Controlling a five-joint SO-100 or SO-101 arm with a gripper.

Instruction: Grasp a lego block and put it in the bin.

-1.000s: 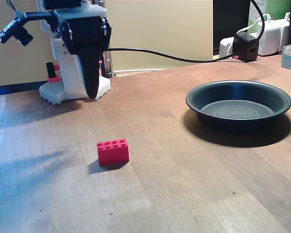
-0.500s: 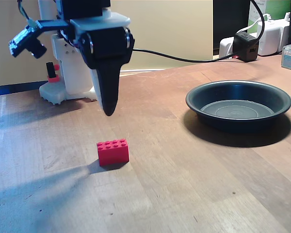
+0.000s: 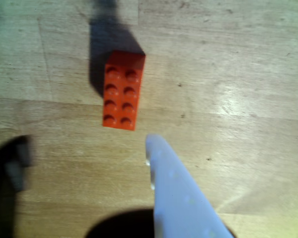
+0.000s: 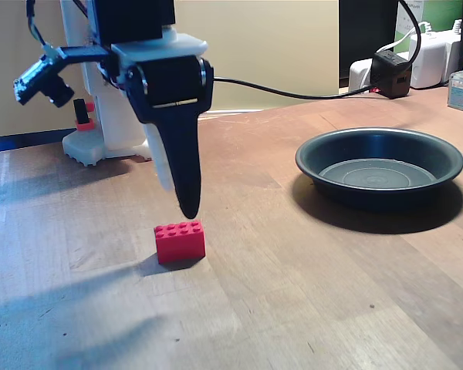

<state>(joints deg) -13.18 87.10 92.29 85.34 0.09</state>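
Counter [image 4: 309,293]: wooden; bin [image 4: 380,166] sits at right.
End effector [image 4: 187,206]: lowered since earlier, fingers parted, empty, just above lego block [image 4: 180,240].

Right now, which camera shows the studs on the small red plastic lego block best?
The wrist view: it looks straight down on the small red plastic lego block, showing two rows of four studs. The fixed view shows the block from the side, studs foreshortened.

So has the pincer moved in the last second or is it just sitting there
Yes. In the fixed view the pincer has come forward from the arm's white base and down, its tip now just above the red lego block, which has not shifted.
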